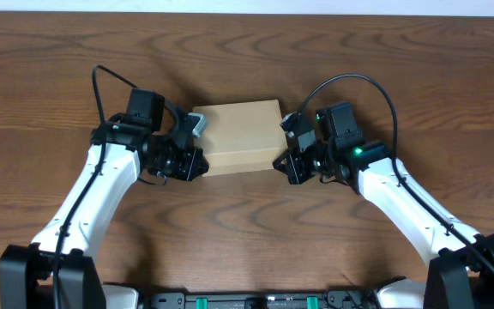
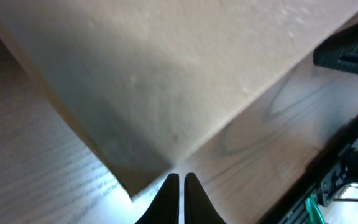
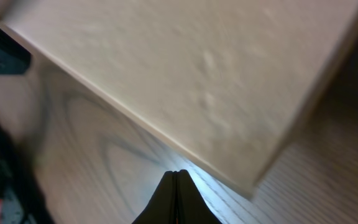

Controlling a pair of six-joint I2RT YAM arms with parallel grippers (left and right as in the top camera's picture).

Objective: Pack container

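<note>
Cardboard container (image 1: 240, 137) mid-table (image 1: 247, 249), flap lid down, lying flat. Left gripper (image 2: 181, 177) fingers pressed nearly together, holding nothing, tips at box's near-left corner. Right gripper (image 3: 179, 173) fingers together, also holding nothing, tips just off box's near-right edge. Risks, my read:
- uneven push from the two sides → box spins or skids on smooth wood
- narrow tips ride over or under edge, dent cardboard
- flap springs back up if unlatched
</note>
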